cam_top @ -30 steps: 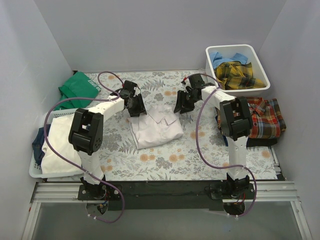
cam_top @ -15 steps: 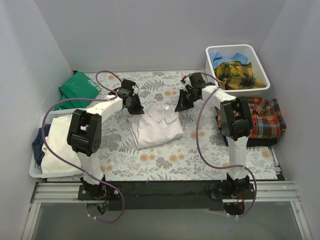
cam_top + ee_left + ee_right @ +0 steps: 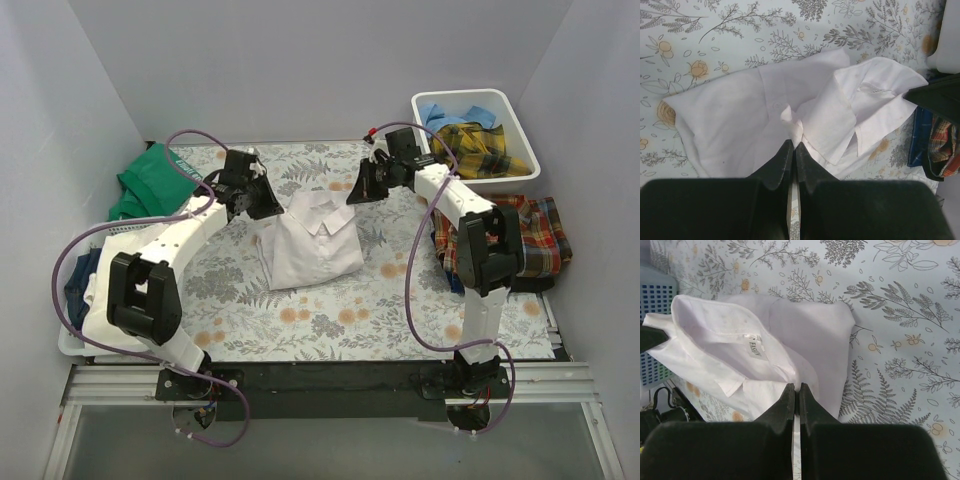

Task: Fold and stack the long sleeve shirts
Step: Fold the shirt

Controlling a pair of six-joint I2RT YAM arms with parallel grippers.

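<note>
A folded white long sleeve shirt [image 3: 312, 245] lies mid-table on the floral cover, its collar end raised off the cloth. My left gripper [image 3: 268, 204] is shut on a pinch of that shirt [image 3: 740, 115] at its far left corner. At the far right corner my right gripper [image 3: 356, 192] is shut on the same shirt [image 3: 805, 335], beside the collar label. A red-orange plaid shirt [image 3: 530, 235] lies folded at the right. A yellow plaid shirt [image 3: 478, 148] and a light blue one [image 3: 440, 114] lie in the white bin.
The white bin [image 3: 527, 150] stands at the back right. A pale basket [image 3: 72, 345] at the left holds white cloth [image 3: 110, 290] and something dark blue. Green cloth [image 3: 150, 182] lies at the back left. Grey walls enclose the table.
Both grippers closed on the white shirt's far corners and moved up. The collar end has come up and the shirt has shifted slightly.
</note>
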